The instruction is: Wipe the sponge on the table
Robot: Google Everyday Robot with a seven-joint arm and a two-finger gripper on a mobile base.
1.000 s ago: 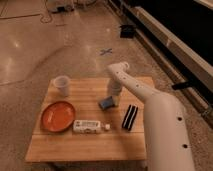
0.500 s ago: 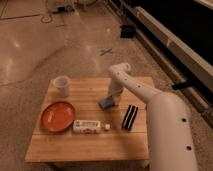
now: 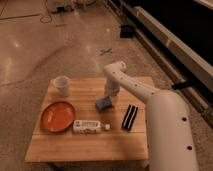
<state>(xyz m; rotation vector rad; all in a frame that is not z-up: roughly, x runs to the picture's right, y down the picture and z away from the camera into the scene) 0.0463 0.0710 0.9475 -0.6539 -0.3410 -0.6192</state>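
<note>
A small light-blue sponge [image 3: 103, 103] lies near the middle of the square wooden table [image 3: 60, 145]. My white arm reaches in from the lower right and bends down over the table's far middle. The gripper [image 3: 109, 93] hangs just behind and above the sponge, very close to it; I cannot tell whether it touches the sponge.
An orange plate [image 3: 57, 115] sits at the left, with a white cup [image 3: 61, 85] behind it. A white bottle lies in front of the sponge. To the right lies a black ribbed block [image 3: 130, 117]. A dark wall base runs along the right.
The arm's wrist has shifted slightly over the sponge; the sponge has moved a little to the left, and the other objects stay about where they were.
</note>
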